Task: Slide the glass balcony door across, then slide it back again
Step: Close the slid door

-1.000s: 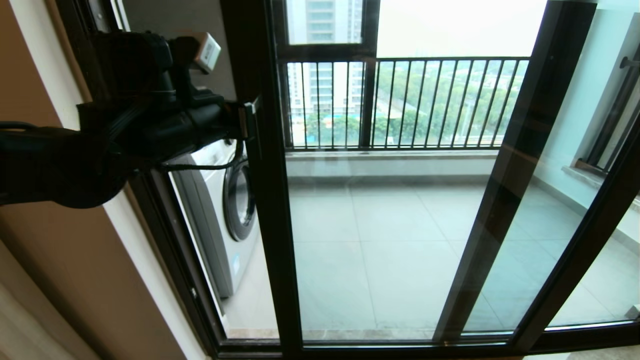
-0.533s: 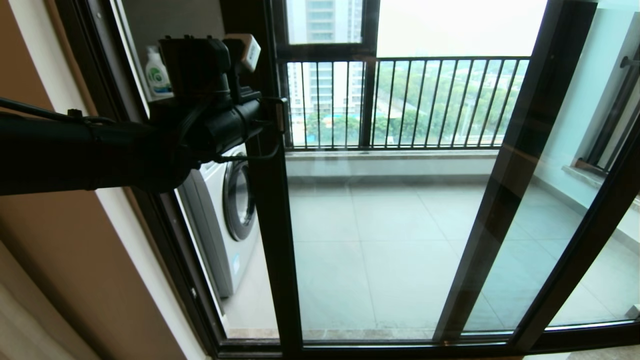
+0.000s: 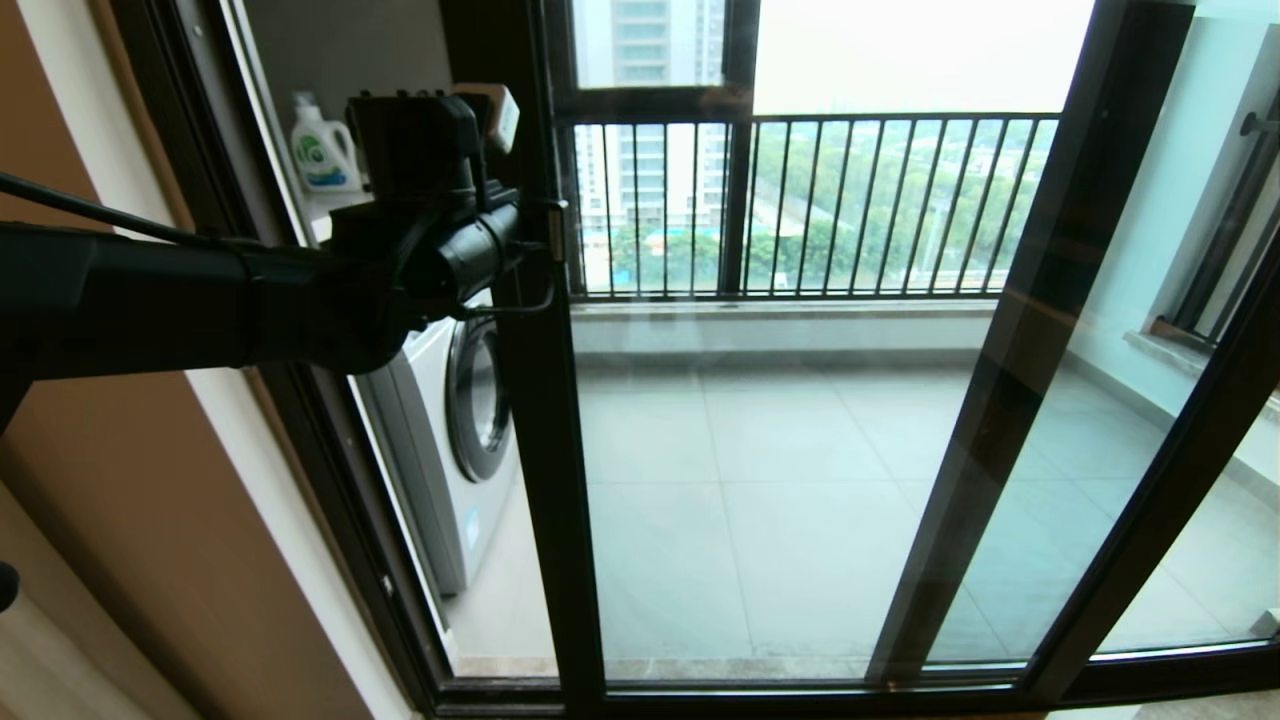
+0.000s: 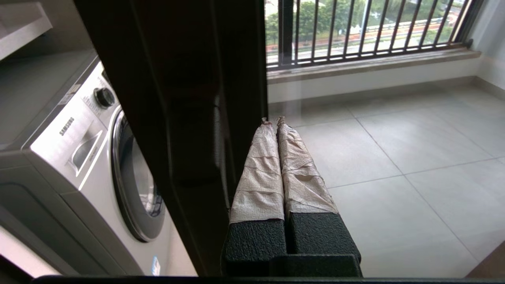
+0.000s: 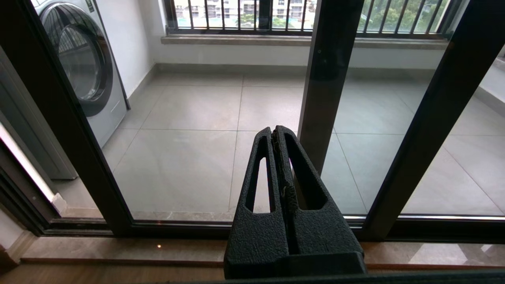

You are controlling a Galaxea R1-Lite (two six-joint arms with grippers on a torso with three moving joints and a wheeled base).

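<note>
The glass balcony door (image 3: 780,480) fills the middle of the head view, a tall clear pane in a dark frame. Its left upright (image 3: 535,400) stands a little right of the wall-side frame, leaving a narrow gap through which a washing machine (image 3: 455,420) and a detergent bottle (image 3: 322,148) show. A second dark-framed pane (image 3: 1130,420) overlaps it on the right, and the balcony railing (image 3: 850,200) lies far beyond the glass.

The left gripper (image 3: 548,232) sits high on the door's left upright, on the glass side of it. In the left wrist view its taped fingers (image 4: 258,169) are pressed together with nothing between them, and they lie just beside the upright's right edge; whether they touch it I cannot tell. The left arm reaches in level from the left, wrist pointing right.

Judging by this, the door is partly open and the pushing step is in hand. The next move likely calls for the closed fingers to bear sideways against the upright and keep level along the track.

The right gripper (image 5: 278,136) is parked low, facing the door's bottom rail, fingers together and empty.
</note>
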